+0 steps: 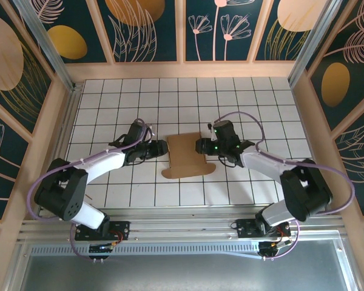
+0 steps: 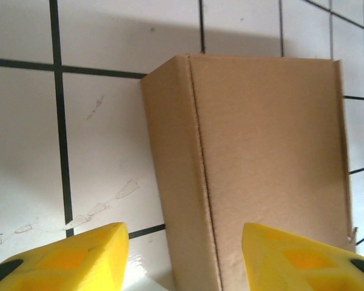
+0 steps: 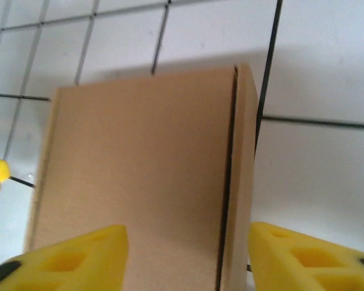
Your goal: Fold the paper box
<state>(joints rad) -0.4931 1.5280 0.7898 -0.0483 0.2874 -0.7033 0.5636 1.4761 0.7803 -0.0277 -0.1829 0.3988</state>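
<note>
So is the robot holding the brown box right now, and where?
Nothing is held yet. The paper box rests on the table. The left fingers and the right fingers are spread open at its two side edges, not pinching it.

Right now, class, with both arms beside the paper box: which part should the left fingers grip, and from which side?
Probably the narrow side flap of the paper box, approached end-on from where the left gripper is. A crease sets it off from the main panel, it looks tilted up, and the open fingers straddle it.
</note>
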